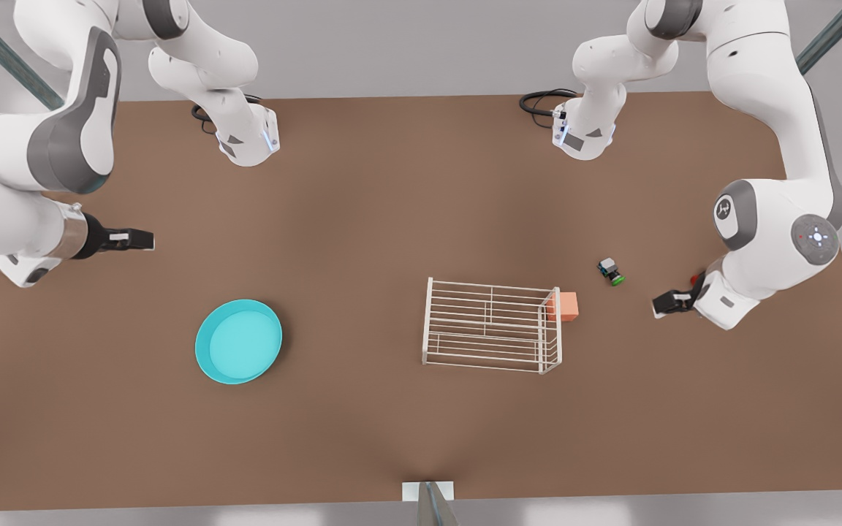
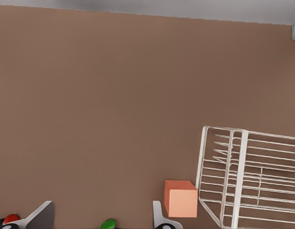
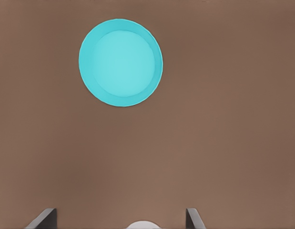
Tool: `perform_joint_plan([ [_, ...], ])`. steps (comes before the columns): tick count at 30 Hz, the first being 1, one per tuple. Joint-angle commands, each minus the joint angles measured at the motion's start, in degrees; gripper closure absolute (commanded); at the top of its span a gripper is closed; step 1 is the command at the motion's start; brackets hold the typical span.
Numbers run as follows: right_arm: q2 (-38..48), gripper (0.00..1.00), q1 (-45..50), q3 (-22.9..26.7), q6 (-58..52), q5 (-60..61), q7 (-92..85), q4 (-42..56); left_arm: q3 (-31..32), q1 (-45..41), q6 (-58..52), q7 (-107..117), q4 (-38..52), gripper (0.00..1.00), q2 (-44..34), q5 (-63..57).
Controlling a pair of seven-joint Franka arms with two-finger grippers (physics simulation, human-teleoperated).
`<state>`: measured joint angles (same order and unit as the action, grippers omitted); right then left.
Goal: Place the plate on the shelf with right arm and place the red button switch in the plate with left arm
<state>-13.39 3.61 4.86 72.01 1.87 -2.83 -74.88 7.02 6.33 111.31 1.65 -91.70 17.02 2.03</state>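
Plate [image 1: 238, 341] lies flat on the counter [image 1: 362, 219] at lower left of the front view, below the right gripper [image 1: 145, 239], whose fingers [image 3: 42, 219] stand apart. Shelf [image 1: 492, 325] sits well apart at centre. Left gripper [image 1: 666, 303], fingers [image 2: 40, 217] apart, waits near the red button switch [image 2: 11, 219].

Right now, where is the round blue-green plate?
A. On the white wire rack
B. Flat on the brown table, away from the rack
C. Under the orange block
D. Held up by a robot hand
B: the round blue-green plate lies on the brown table, apart from the white wire rack; no hand touches it.
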Motion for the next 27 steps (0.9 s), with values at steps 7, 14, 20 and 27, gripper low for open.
perform_joint_plan([
  [7, -5.67, 0.0, 2.45, 0.15, 21.51, 1.38, -5.7, -8.09, 0.19, -0.17, 0.05, -31.97, -0.06, 0.0, -0.41, -1.94],
  [14, -19.65, 0.0, -0.62, 3.93, 33.29, 12.37, -12.46, -8.88, 0.54, -2.46, -1.53, -49.37, -0.15, 0.0, 4.15, -4.93],
  [20, -26.86, 0.0, -3.26, 5.07, 42.78, 22.92, -35.14, -10.73, 0.63, -1.58, 8.84, -71.61, -11.39, 0.0, -1.11, -1.24],
  [27, -30.99, 0.0, -1.77, 5.07, 51.92, 14.83, -35.85, -10.91, -0.42, 3.16, 23.95, -83.55, -28.62, 0.0, -8.23, 3.17],
])
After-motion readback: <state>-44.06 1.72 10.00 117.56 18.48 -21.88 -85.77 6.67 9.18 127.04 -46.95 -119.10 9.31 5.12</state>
